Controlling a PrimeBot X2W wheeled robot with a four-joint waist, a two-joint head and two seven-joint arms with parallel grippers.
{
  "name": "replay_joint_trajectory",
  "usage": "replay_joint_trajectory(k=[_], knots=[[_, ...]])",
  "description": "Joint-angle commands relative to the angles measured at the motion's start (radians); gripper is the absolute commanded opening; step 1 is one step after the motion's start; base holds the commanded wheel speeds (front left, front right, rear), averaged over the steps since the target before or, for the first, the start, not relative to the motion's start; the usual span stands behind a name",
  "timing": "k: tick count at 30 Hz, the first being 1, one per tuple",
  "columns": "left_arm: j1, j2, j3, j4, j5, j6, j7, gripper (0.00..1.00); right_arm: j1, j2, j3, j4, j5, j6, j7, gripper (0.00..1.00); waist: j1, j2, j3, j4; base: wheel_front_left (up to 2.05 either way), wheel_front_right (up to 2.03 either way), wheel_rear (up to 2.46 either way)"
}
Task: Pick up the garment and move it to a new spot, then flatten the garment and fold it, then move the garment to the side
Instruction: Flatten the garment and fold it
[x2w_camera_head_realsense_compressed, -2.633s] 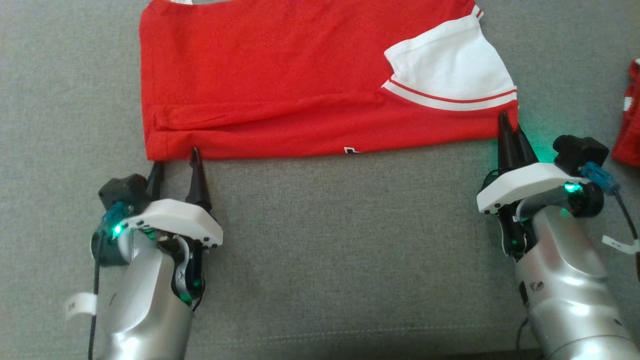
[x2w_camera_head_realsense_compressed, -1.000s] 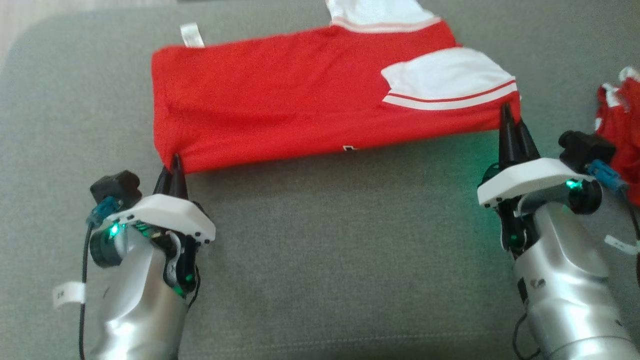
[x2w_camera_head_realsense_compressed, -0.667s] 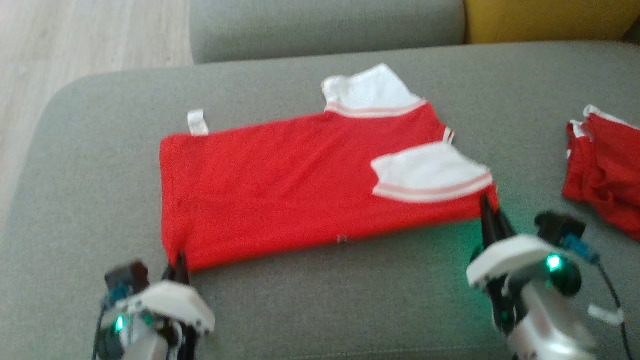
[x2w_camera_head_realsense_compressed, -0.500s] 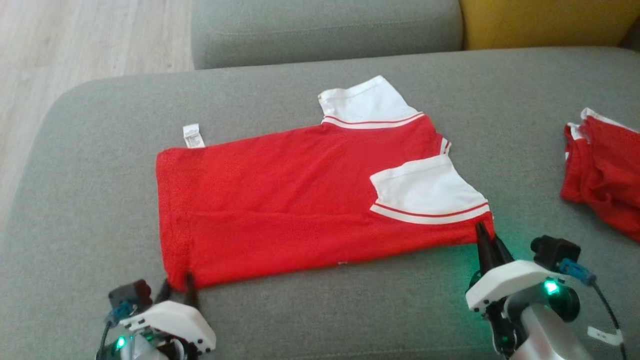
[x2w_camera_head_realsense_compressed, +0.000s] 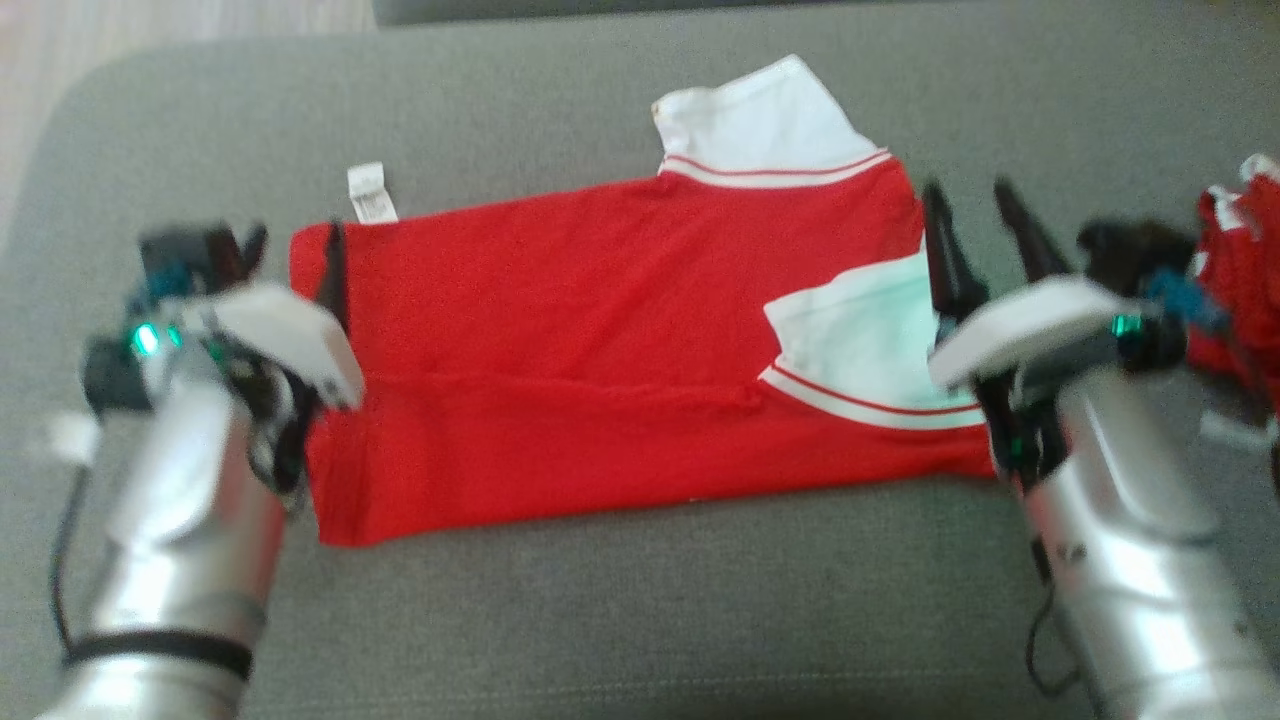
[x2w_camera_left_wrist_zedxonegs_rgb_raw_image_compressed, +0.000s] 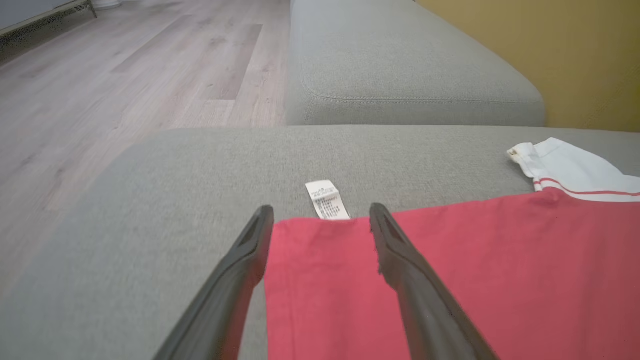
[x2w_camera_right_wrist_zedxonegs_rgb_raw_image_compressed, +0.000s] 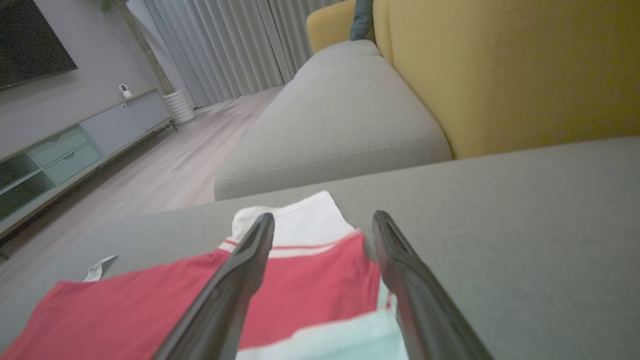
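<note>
a red jersey (x2w_camera_head_realsense_compressed: 560, 330) with white sleeves lies folded flat on the grey sofa cushion (x2w_camera_head_realsense_compressed: 640, 610), its white care label (x2w_camera_head_realsense_compressed: 366, 192) poking out at one corner. the left gripper (x2w_camera_head_realsense_compressed: 295, 240) is just beside that label, fingers spread wide and empty, straddling the jersey's edge: one finger over red cloth, the other over bare cushion. the right gripper (x2w_camera_head_realsense_compressed: 968, 195), at the end far from the label, is also wide apart and empty, one finger over the white sleeve (x2w_camera_head_realsense_compressed: 850, 340), the other off the cloth.

Red garment (x2w_camera_head_realsense_compressed: 560, 350) (white sleeves (x2w_camera_head_realsense_compressed: 770, 120), red-striped), grey sofa (x2w_camera_head_realsense_compressed: 650, 620), yellow cushion (x2w_camera_right_wrist_zedxonegs_rgb_raw_image_compressed: 500, 75)
</note>
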Motion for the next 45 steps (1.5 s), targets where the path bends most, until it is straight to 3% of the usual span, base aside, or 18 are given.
replay_joint_trajectory(k=[1,11,17,18,19,20,21,32,45], knots=[[-0.071,0.055,0.020,-0.006,0.011,-0.013,0.032,1.00,-0.069,-0.004,0.034,-0.038,-0.011,0.007,0.007,1.00,-0.0001,0.0000,0.068,-0.003,0.00,0.00,0.00],[-0.219,0.118,-0.010,0.088,0.013,-0.064,0.136,1.00,-0.200,-0.009,0.088,-0.027,-0.004,0.007,0.003,1.00,-0.0001,0.0000,0.179,-0.008,0.00,0.00,0.00],[-0.239,0.100,-0.036,0.132,-0.019,-0.091,0.156,1.00,-0.249,-0.031,0.097,0.010,0.010,0.007,0.001,1.00,-0.0001,0.0000,0.210,0.003,0.00,0.00,0.00],[-0.241,0.096,-0.045,0.136,-0.026,-0.095,0.159,0.90,-0.262,-0.038,0.098,0.020,0.008,0.007,0.008,1.00,-0.0001,0.0000,0.214,0.008,0.00,0.00,0.00],[-0.243,0.089,-0.054,0.138,-0.035,-0.098,0.162,0.41,-0.276,-0.046,0.098,0.030,0.006,0.007,0.014,1.00,-0.0001,0.0000,0.217,0.014,0.00,0.00,0.00],[-0.246,0.082,-0.068,0.138,-0.041,-0.100,0.167,0.13,-0.292,-0.054,0.098,0.041,0.002,0.007,0.020,1.00,-0.0001,0.0000,0.220,0.022,0.00,0.00,0.00],[-0.250,0.075,-0.080,0.135,-0.051,-0.102,0.169,0.00,-0.309,-0.060,0.095,0.055,0.000,0.007,0.029,1.00,-0.0001,0.0000,0.224,0.031,0.00,0.00,0.00],[-0.318,0.049,-0.265,0.028,-0.169,-0.103,0.119,0.00,-0.526,-0.118,0.059,0.277,-0.080,0.007,0.152,1.00,-0.0001,0.0000,0.294,0.159,0.00,0.00,0.00],[-0.402,-0.013,-0.391,0.053,-0.239,-0.103,0.013,0.00,-0.710,-0.175,-0.046,0.529,-0.256,0.007,0.250,1.00,-0.0001,0.0000,0.365,0.269,0.00,0.00,0.00]])
